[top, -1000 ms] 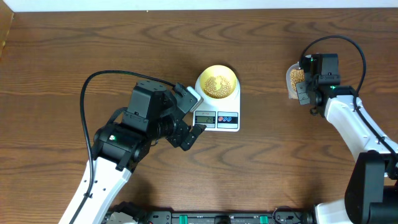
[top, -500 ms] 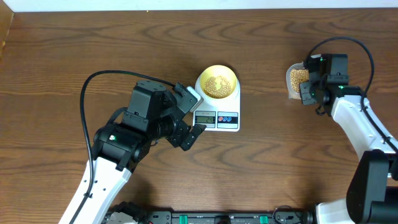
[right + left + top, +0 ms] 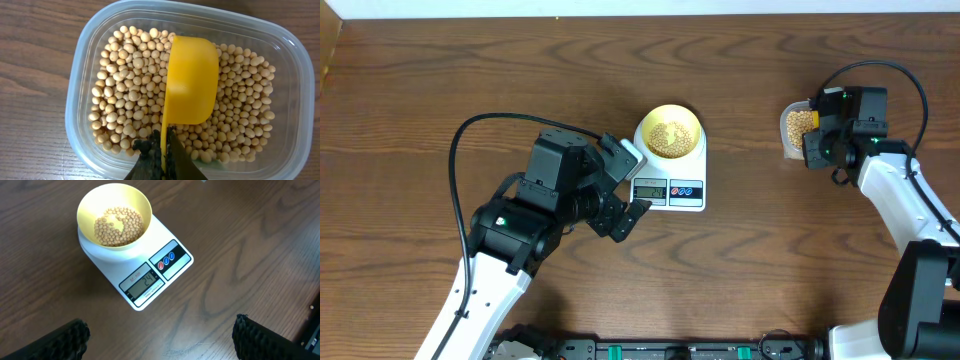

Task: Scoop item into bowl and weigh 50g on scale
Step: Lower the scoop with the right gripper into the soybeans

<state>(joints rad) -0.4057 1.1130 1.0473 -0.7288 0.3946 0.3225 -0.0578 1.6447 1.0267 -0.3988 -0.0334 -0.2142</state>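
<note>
Scooping is in hand: the right claw (image 3: 162, 145) is clamped tight on the yellow scoop (image 3: 192, 80), over beans (image 3: 130, 95) in the clear tub (image 3: 80, 100). Wide open and empty, the left claw (image 3: 160, 340) hangs near the scale (image 3: 160, 235), which carries the part-filled bowl (image 3: 90, 205). Next: dig in, lift level.

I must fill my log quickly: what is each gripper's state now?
Left gripper: open, holding nothing.
Right gripper: shut on the yellow scoop, over the beans in the clear tub.
</note>
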